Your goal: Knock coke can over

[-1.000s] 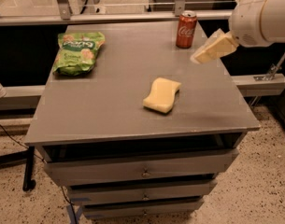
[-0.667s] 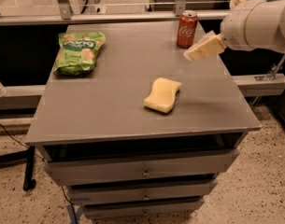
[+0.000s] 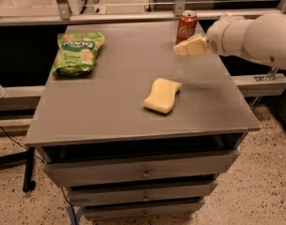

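Upright coke can (image 3: pixel 186 26) at table (image 3: pixel 105 102) back edge; gripper (image 3: pixel 181 48) just in front, possibly touching; nothing gripped.

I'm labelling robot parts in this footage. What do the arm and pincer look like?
The arm is a thick, rounded, smooth white casing with no cables visible. Its pincer, beside the coke can, is cream-coloured and tapers to a blunt tip.

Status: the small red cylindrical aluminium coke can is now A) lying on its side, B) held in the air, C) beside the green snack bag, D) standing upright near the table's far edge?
D: the coke can stands upright at the far edge of the grey table, the gripper close by.
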`<state>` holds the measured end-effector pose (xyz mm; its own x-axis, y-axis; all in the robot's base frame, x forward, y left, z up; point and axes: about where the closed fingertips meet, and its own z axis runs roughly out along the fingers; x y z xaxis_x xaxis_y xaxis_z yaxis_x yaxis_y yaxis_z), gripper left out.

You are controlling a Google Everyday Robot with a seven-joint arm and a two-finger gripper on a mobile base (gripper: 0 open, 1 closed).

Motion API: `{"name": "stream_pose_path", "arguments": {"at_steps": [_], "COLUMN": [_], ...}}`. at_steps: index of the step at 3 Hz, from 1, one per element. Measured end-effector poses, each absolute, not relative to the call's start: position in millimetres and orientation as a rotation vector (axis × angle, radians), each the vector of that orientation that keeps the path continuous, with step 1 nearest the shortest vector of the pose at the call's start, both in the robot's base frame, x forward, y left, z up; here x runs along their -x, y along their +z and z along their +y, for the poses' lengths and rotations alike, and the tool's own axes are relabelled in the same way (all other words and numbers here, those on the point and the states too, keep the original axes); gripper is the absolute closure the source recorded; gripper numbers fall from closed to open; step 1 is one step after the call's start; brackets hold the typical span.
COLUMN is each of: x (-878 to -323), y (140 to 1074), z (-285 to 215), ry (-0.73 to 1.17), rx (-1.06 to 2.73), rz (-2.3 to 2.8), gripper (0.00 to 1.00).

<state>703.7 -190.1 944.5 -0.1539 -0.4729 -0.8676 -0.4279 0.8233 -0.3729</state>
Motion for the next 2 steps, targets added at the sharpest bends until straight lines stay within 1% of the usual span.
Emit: {"name": "stream_pose_path", "arguments": {"at_steps": [2], "x": [-765], "y": [908], "z": [-199], "ry": [0.033], "rx": [0.59], "rz": [1.755], "gripper": [0.0]}}
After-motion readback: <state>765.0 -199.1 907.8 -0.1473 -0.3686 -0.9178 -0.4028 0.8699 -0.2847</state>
